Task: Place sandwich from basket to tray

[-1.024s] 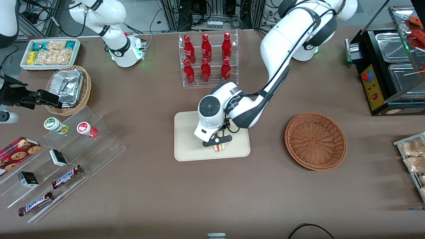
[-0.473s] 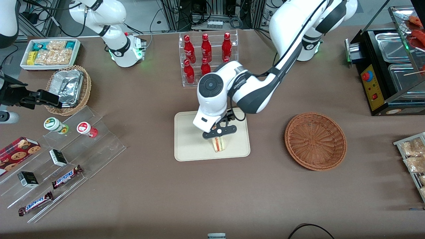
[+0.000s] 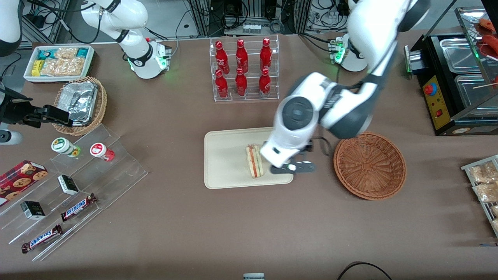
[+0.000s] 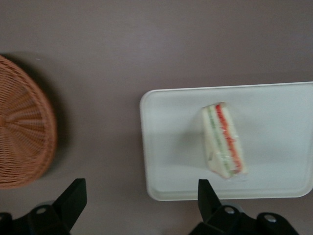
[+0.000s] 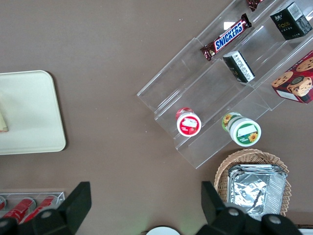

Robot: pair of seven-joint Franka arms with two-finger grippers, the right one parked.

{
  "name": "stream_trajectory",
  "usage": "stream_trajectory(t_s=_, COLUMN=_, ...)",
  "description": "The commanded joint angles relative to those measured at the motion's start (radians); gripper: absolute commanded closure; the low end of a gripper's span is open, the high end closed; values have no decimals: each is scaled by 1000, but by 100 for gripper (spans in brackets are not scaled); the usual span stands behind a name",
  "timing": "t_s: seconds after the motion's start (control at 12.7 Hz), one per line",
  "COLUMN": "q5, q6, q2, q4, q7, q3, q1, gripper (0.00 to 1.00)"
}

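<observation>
Front view, worktop (image 3: 233,225): brown, carrying everything listed below.
Left arm (image 3: 330,109): white and grey, bent low over the worktop between tray and basket.
Tray (image 3: 225,163): cream, rectangular, rounded corners, low rim; flat on the worktop, nearer the front camera than the rack of red bottles (image 3: 243,70); cut off at the right edge of the left wrist view (image 4: 176,147).
Basket (image 3: 369,165): round, reddish-brown wicker, nothing visible inside; beside the tray toward the working arm's end, a strip of worktop between them; only partly in the left wrist view (image 4: 24,127).
Gripper (image 3: 292,168): raised above the tray's edge that faces the basket, just beside the sandwich, not touching it; holding nothing.
Jaws: wide apart in the left wrist view, black fingers (image 4: 73,198) with only bare worktop and tray rim between them.
Sandwich (image 3: 254,161): pale triangular wedge lying on the tray, in the part toward the basket; red and green filling along the edge; clear of the gripper (image 4: 139,205) in the left wrist view (image 4: 224,141).
</observation>
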Motion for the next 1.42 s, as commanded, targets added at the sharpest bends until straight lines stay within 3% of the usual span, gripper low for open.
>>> stream_trajectory(t_s=0.0, q5=-24, q6=-42, q2=-116, q4=-121, q7=112, q3=-7, q1=118, gripper=0)
stream_trajectory(t_s=0.16, q5=-42, q6=-44, q2=-171, q4=-180, q7=248, q3=-4, q1=188, gripper=0)
stream_trajectory(t_s=0.47, q5=-64, q6=-44, q2=-229, q4=-221, q7=335, q3=-6, q1=291, gripper=0)
stream_trajectory(t_s=0.95, q5=-66, q6=-38, q2=-357, q4=-362, q7=414, q3=-1, q1=353, gripper=0)
stream_trajectory(t_s=1.1, q5=-101, q6=-27, q2=-421, q4=-436, q7=456, q3=6, q1=370, gripper=0)
stream_trajectory(t_s=1.34, q5=-124, q6=-28, q2=-518, q4=-531, q7=534, q3=72, q1=371, gripper=0)
